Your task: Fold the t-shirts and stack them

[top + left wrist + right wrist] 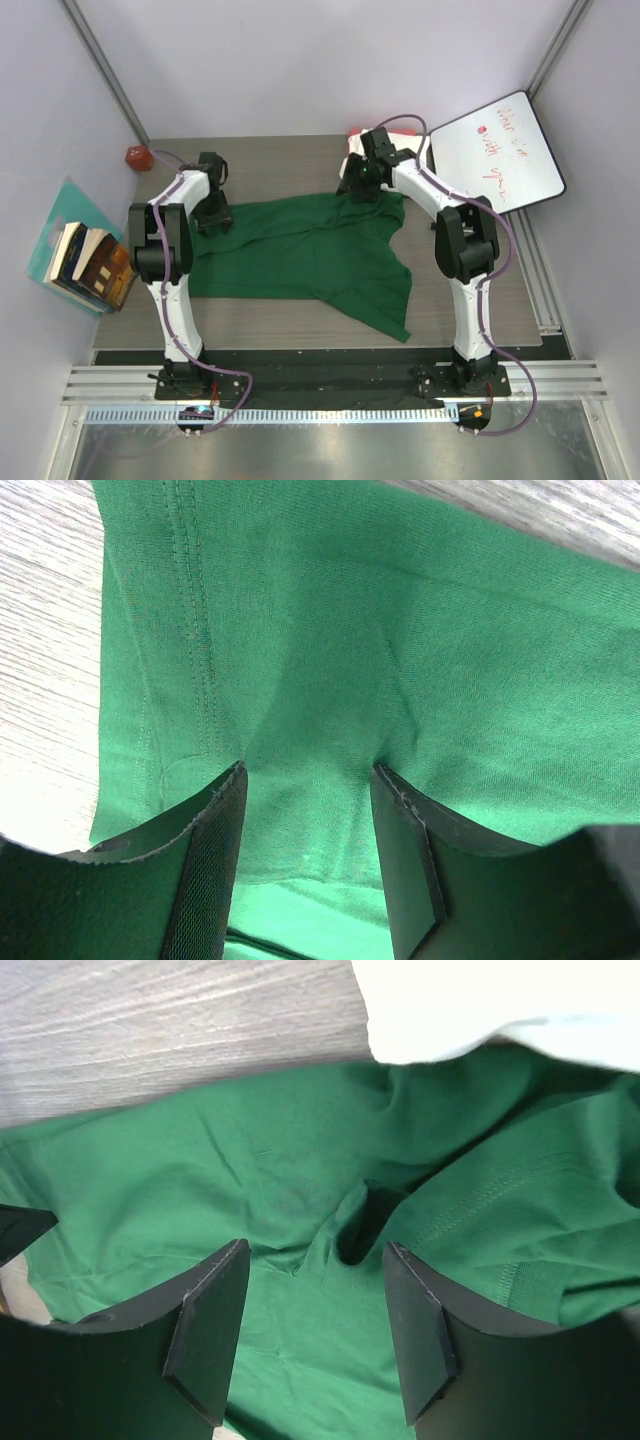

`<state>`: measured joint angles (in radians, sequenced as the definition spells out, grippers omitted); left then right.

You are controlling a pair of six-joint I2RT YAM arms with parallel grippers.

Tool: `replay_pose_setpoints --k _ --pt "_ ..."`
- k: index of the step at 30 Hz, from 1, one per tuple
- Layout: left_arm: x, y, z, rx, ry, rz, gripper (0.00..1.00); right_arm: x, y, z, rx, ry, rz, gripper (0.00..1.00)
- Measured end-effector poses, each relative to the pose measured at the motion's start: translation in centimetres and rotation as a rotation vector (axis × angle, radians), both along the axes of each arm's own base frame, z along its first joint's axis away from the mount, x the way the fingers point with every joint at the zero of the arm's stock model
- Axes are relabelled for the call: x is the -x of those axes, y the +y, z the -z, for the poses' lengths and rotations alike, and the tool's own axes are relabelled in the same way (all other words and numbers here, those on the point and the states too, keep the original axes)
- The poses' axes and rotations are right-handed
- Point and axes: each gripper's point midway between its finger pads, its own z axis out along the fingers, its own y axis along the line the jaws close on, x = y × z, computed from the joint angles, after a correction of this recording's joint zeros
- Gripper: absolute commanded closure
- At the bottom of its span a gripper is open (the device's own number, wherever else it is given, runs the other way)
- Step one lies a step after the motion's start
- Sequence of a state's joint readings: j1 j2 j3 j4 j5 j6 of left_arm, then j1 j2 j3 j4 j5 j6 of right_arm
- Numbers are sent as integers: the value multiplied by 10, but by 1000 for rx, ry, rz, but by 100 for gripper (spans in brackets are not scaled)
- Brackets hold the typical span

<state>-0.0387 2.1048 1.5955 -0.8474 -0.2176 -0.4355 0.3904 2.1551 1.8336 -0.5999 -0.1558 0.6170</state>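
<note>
White walls close in a wood-grain desk (300, 325). The green shirt (310, 250) lies spread across the middle of the desk, rumpled along its far side. One flap runs down toward the near edge, right of centre.

The left gripper (212, 215) is at the shirt's far left corner. In the left wrist view its jaws stand apart, tips down on the cloth beside a stitched hem, with creases gathering between them.

The right gripper (360, 185) is at the shirt's far right corner. Its jaws are also spread, over a bunched fold of green.

The cream bundle (500, 1005) sits just beyond that fold at the far edge, a red-pink edge (355, 132) showing under it.

A whiteboard (497, 150) leans at the far right corner. Books (90, 265) lie off the left edge.
</note>
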Motion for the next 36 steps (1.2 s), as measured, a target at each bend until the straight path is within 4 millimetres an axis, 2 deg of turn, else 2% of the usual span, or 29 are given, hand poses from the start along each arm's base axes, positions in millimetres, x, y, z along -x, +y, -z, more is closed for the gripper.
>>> replay_pose_setpoints --k 3,4,5,6,8,9,15,18,21,27,30,32,34,36 --pt "0 0 0 0 0 0 46 2 3 7 5 15 -6 49" --pt "0 0 0 0 0 0 46 3 4 10 7 21 -7 61" --pt "0 0 0 0 0 0 46 5 5 12 11 26 -12 69" --pt "0 0 0 0 0 1 46 6 5 13 16 30 -16 82" --pt "0 0 0 0 1 1 46 8 5 15 28 36 -24 98" --pt "0 0 0 0 1 1 46 9 5 16 33 37 -28 99" --pt "0 -1 0 -1 11 3 45 15 3 20 72 45 -39 99" --pt "0 0 0 -5 13 3 45 24 -1 23 106 56 -49 99" --pt "0 0 0 -12 14 4 45 45 -8 27 154 83 -68 99" --pt "0 0 0 -18 22 3 45 103 -16 23 242 129 -136 99" --pt "0 0 0 -18 22 4 45 123 -14 31 283 145 -167 99" --pt "0 -1 0 -18 22 4 45 138 -14 43 313 172 -189 99" --pt "0 -1 0 -18 23 5 45 154 -16 57 347 205 -207 92" --pt "0 -2 0 -18 24 8 45 168 -18 68 371 235 -219 74"
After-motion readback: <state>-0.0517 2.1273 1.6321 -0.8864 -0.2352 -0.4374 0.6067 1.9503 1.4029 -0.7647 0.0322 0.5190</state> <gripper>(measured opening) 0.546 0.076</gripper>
